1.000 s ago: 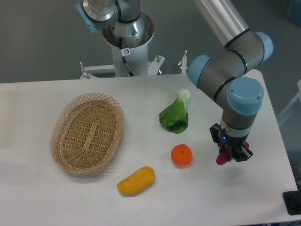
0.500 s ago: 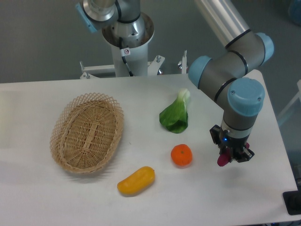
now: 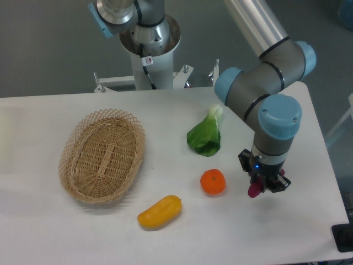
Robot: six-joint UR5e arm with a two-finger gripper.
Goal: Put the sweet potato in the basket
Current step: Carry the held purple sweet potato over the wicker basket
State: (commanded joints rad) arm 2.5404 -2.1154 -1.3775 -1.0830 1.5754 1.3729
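most of the sweet potato (image 3: 255, 190) is hidden behind the gripper (image 3: 265, 185); only a magenta-purple end pokes out at the lower left of the black fingers, so its full shape cannot be made out. the fingers themselves are small and dark, but they are clenched on the tuber, holding it over the white table (image 3: 44, 221) to the right of the orange fruit (image 3: 213, 181). the arm's upper link runs out of the top edge.

compared with half a second ago, the wrist and gripper have shifted left, closer to the orange fruit, carrying the tuber along. nothing else has moved.

the basket (image 3: 102, 155), light tan wicker with a looped rim, sits well apart on the left with nothing in it. a yellow-orange vegetable (image 3: 159, 211) lies below, a leafy green (image 3: 206, 135) above the fruit.
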